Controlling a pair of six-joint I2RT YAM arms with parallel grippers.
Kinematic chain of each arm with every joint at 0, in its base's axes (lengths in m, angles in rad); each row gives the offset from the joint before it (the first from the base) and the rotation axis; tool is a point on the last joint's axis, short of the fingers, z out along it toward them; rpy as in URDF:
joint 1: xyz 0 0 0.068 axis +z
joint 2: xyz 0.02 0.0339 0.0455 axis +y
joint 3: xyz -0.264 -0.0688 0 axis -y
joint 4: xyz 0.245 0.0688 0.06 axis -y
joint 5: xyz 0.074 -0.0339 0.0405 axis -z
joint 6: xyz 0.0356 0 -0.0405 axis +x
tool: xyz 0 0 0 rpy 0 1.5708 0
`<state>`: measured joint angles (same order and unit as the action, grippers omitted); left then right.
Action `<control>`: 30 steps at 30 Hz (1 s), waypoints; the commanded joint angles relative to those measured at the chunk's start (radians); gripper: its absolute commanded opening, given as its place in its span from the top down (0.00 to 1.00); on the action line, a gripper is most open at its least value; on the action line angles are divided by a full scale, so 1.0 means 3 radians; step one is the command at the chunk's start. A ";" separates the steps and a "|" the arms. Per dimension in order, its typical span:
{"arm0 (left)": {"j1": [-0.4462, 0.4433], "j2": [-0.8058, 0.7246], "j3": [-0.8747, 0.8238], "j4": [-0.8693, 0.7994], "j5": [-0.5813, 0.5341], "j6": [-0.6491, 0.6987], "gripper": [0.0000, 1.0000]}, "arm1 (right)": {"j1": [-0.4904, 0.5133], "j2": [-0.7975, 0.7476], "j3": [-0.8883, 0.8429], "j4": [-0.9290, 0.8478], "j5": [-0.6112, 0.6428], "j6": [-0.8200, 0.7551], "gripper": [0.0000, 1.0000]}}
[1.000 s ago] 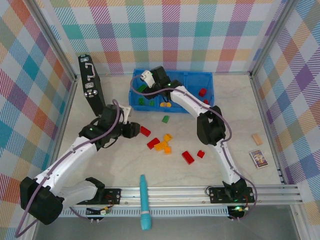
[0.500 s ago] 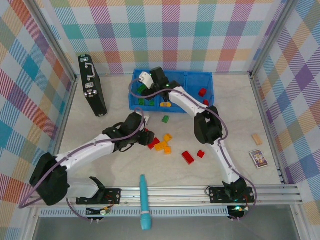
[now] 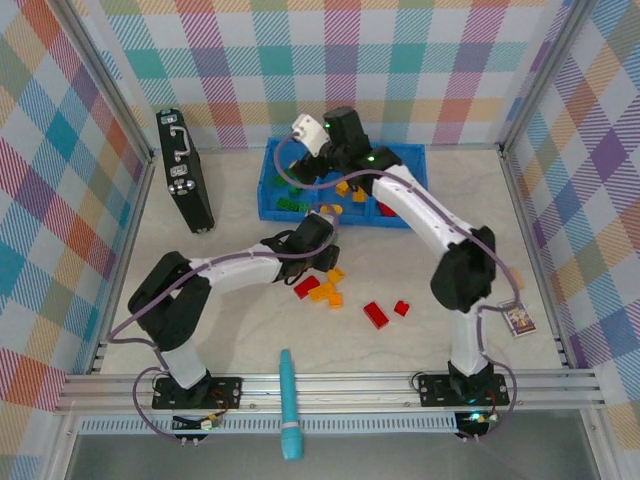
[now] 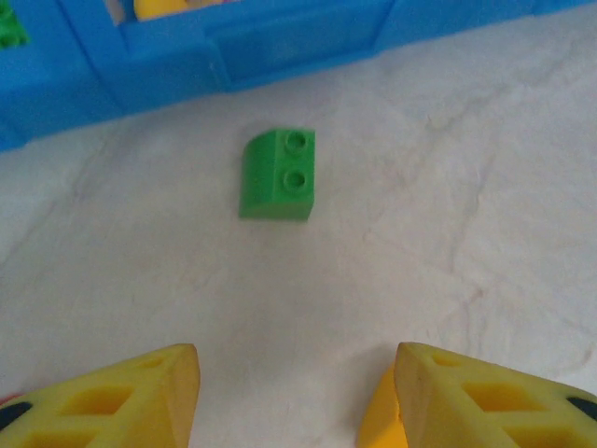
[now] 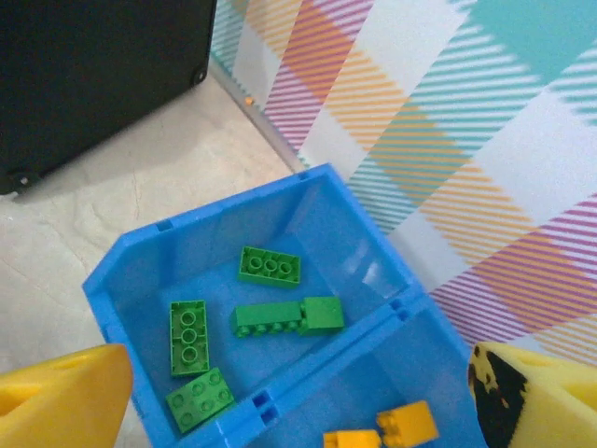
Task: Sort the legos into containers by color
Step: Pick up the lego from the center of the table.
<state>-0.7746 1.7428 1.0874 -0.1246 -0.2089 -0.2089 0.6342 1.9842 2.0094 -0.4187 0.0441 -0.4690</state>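
We saw the blue tray (image 3: 412,156) lying at the far side of the table (image 3: 480,235), with its three compartments side by side. The right gripper (image 5: 298,399) hung over the leftmost compartment, fingers spread wide with nothing between them; we judged its drop there done. The left gripper (image 4: 294,378), fingers apart and empty, faced a single green lego (image 4: 278,175) lying flat on the table just in front of the tray wall. We judged that pick to be the step in hand. The next move called for reaching forward, lowering astride the brick and closing on it.

In the leftmost compartment we counted five green legos (image 5: 188,336), two of them end to end. The next compartment held a few orange legos (image 5: 406,423). On the table we counted four red legos (image 3: 376,315) and about three loose orange legos (image 3: 322,293) clustered together.
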 commanded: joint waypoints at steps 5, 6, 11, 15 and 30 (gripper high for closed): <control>-0.0031 0.0452 0.0425 0.0123 -0.0289 0.0272 0.41 | -0.0063 -0.0729 -0.0604 0.0044 0.0342 0.0189 0.06; -0.0032 0.0520 0.0489 0.0109 -0.0307 0.0291 0.41 | -0.0078 -0.0845 -0.0686 0.0019 0.0421 0.0316 0.06; -0.0032 0.0815 0.0763 0.0025 -0.0444 0.0318 0.42 | -0.0089 -0.1603 -0.1436 0.0076 0.0628 0.0774 0.05; -0.0007 0.0995 0.0899 -0.0037 -0.0465 0.0303 0.43 | -0.0097 -0.2054 -0.1833 -0.0189 0.0840 0.0973 0.05; 0.0168 0.1365 0.1178 -0.0086 -0.0344 0.0262 0.60 | -0.0099 -0.2745 -0.2602 -0.0595 0.0583 0.1791 0.06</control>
<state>-0.7437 2.1304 1.4162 -0.1291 -0.3225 -0.1345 0.6079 1.1862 1.2617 -0.5766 0.2699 -0.0139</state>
